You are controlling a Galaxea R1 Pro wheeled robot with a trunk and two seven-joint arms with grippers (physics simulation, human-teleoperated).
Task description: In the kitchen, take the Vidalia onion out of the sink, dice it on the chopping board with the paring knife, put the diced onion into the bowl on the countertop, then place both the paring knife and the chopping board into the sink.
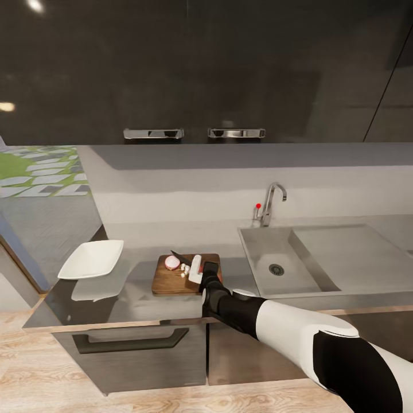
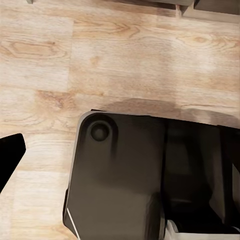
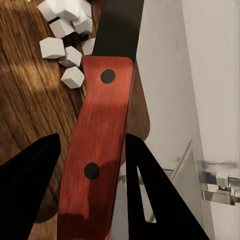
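The chopping board lies on the countertop, left of the sink. On it sit the pinkish Vidalia onion and a few pale dice. My right gripper is over the board's right end, shut on the paring knife. The right wrist view shows the knife's red handle between the fingers of the right gripper, its dark blade beside several dice on the board. The white bowl stands left of the board. My left gripper hangs open above the floor.
A chrome tap with a red knob rises behind the sink, and the flat drainboard runs to the right. Dark wall cabinets hang above. A drawer with a black handle is under the counter. The robot's dark base rests on wooden floor.
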